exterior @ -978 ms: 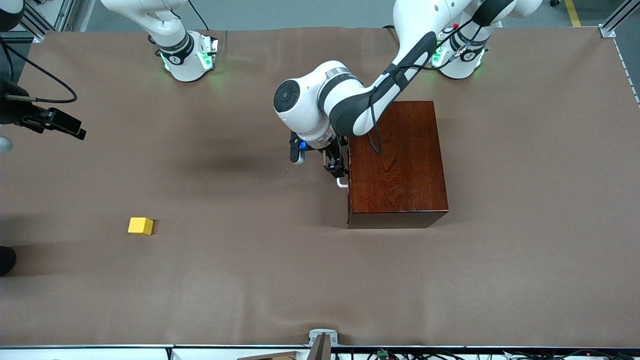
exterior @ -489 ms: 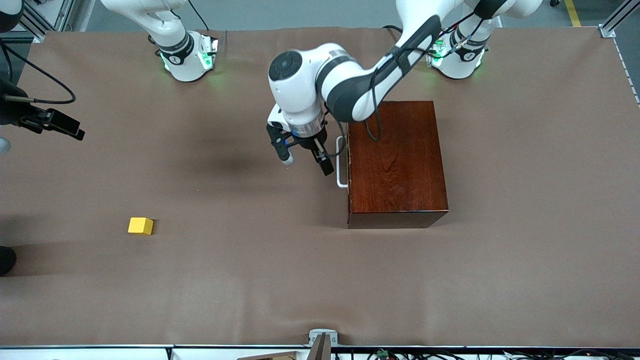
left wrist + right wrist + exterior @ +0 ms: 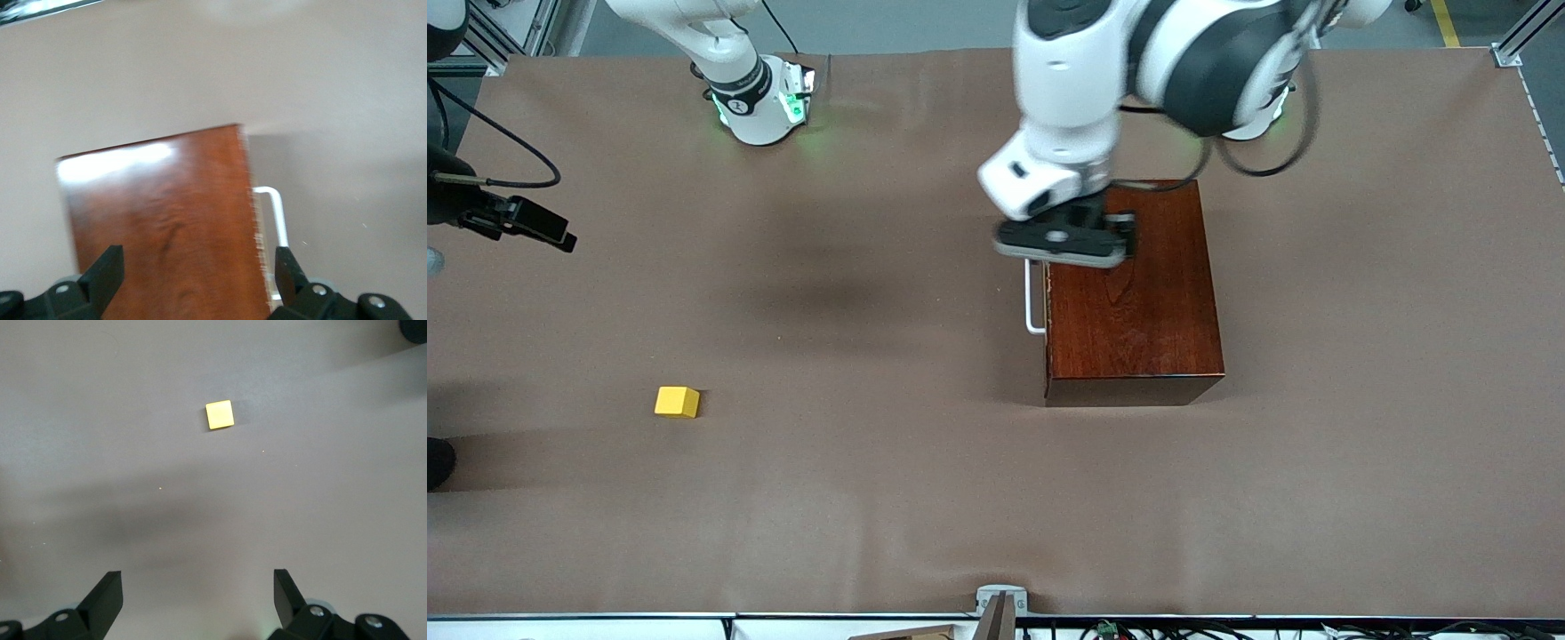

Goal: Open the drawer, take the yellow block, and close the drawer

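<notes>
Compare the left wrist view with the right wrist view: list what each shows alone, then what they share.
Only the left wrist view shows the reddish-brown wooden box and the drawer's white handle, with the drawer shut, seen from above past the open left pincer. Only the right wrist view shows the yellow block, lying alone on the cloth, past the open right pincer. Both show the brown table cover and two spread black fingers holding nothing.
</notes>
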### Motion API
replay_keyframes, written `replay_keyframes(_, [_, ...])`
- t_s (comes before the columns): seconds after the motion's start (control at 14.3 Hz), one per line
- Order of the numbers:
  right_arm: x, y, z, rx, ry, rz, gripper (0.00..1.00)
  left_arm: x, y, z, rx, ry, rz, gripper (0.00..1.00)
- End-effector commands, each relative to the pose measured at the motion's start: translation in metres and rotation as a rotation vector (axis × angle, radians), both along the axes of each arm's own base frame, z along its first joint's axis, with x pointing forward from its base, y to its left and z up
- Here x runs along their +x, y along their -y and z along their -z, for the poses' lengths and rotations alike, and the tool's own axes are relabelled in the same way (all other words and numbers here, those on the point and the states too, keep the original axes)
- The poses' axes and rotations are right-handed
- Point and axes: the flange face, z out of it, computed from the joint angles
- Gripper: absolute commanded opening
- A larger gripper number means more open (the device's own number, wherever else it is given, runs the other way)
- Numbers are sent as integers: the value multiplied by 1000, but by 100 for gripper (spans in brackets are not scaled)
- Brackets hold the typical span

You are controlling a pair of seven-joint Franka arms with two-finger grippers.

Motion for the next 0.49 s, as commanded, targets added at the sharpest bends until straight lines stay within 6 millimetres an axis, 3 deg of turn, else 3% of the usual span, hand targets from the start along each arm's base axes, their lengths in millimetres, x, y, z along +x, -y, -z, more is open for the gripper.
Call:
replay_keyframes(0.0, [1, 3, -3, -17, 6, 16, 100, 6, -67, -42, -25, -2, -159, 100])
replay_keyframes(0.14, [-2, 7, -4, -16, -3, 24, 100, 23, -125, -67, -70, -14, -263, 100])
replay_keyframes(0.21, [-3, 16, -6, -14, -2, 37, 100, 29, -153, -70, -61, -39, -306, 100])
replay_keyframes(0.42, [-8, 20, -8, -5, -17, -33, 100, 41, -245, -89, -89, -107, -246, 100])
